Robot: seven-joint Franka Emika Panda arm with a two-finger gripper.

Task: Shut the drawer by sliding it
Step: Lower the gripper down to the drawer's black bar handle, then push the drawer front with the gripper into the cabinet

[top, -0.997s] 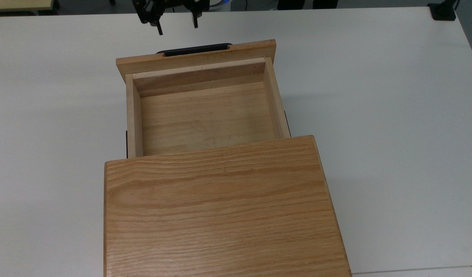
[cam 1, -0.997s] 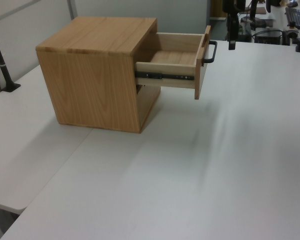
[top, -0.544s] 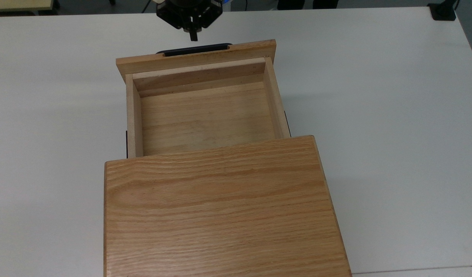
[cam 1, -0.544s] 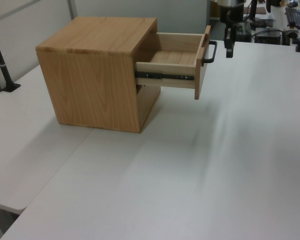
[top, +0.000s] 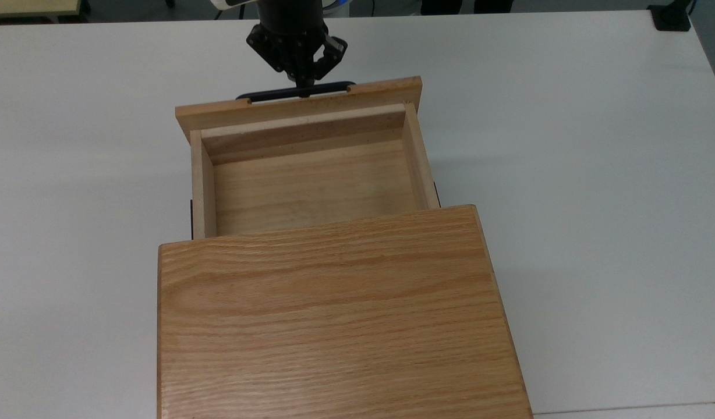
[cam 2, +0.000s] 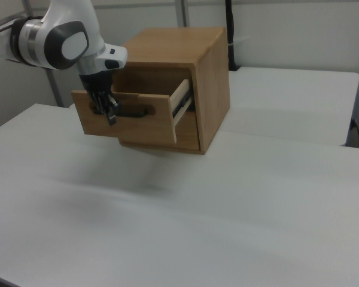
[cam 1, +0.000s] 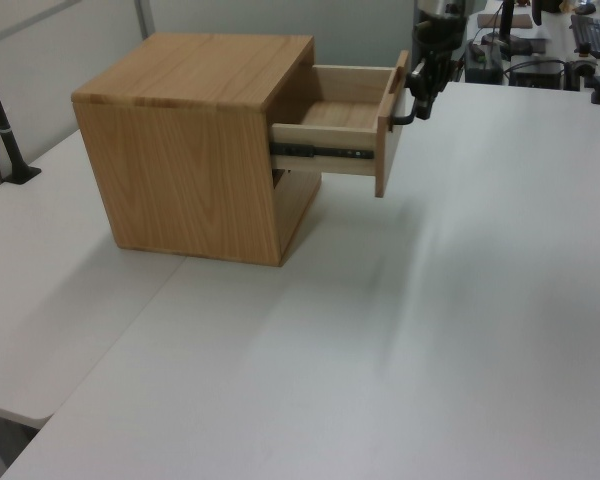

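Top view: one drawer (top: 311, 174) stands well out of one oak cabinet (top: 334, 314) on the white desk (top: 596, 174), its bare floor and both paler side walls exposed, so the closing is judged barely begun, if begun at all. One claw (top: 304, 87) is at the black bar handle (top: 296, 93), near the middle of the bar, with the fingertips drawn close together into a narrow point; whether they pinch the bar or merely press against it cannot be told here. Left view: the drawer (cam 1: 345, 125) projects from the upper part of the cabinet (cam 1: 195, 150) toward the left view's right, with one dark slide rail (cam 1: 325, 152) visible along its near side and most of its travel still outstanding. The claw (cam 1: 423, 95) meets the handle (cam 1: 408, 112) in front of the wide front panel; the desk (cam 1: 400, 350) around is otherwise bare of loose items. Right view: the front panel of the drawer (cam 2: 131, 119) faces the camera, held clear of the cabinet (cam 2: 206, 89), and the claw (cam 2: 106, 107) hangs from the white arm (cam 2: 60, 39) across the handle (cam 2: 134, 111) toward its end at the right view's left, fingers narrow and touching or nearly touching the bar. Count: one drawer, one cabinet, one handle, one arm with one claw. Remaining work, as judged: push the front panel straight back along the rails until it seats flush against the cabinet face.
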